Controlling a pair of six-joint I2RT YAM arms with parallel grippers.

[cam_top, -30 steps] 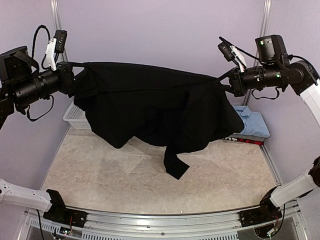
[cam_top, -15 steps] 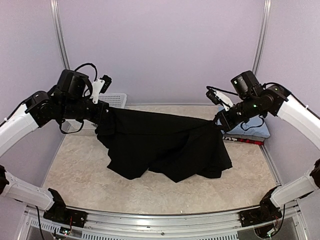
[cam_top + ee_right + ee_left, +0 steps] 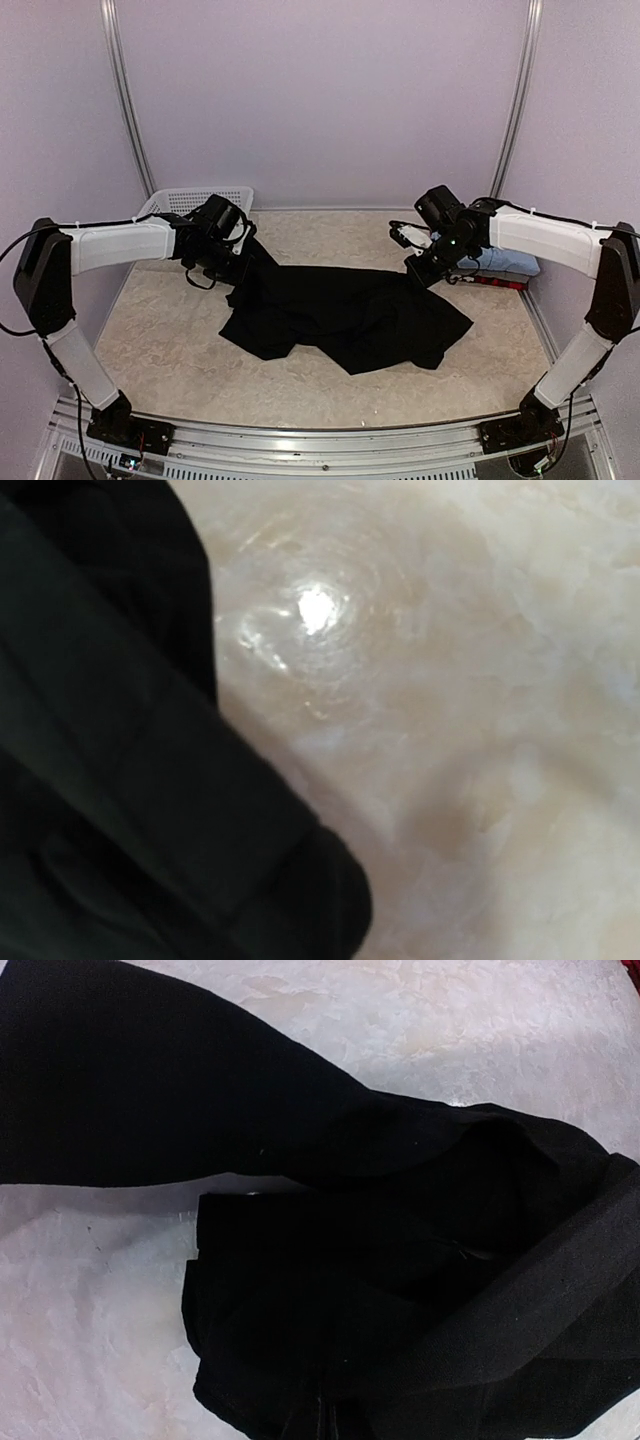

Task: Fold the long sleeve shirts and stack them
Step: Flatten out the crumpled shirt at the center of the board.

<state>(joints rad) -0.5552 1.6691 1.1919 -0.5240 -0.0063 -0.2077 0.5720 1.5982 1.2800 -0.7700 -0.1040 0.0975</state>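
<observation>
The black long sleeve shirt (image 3: 340,315) lies rumpled across the middle of the table, spread left to right. My left gripper (image 3: 243,272) is low at its far left corner and my right gripper (image 3: 418,268) at its far right corner, each shut on the cloth. In the left wrist view the black shirt (image 3: 400,1260) fills most of the picture and buries the fingers. The right wrist view has the black shirt (image 3: 120,780) at its left over bare table. A folded light blue shirt (image 3: 508,262) lies on a red-and-black shirt (image 3: 492,282) at the right edge.
A white mesh basket (image 3: 190,200) stands at the far left by the wall. The beige marbled table (image 3: 170,340) shows in front of and behind the black shirt. Purple walls close in the back and sides.
Both arms have come down and forward from holding the black shirt stretched high in the air. The shirt now rests on the table, still gripped at both far corners.
</observation>
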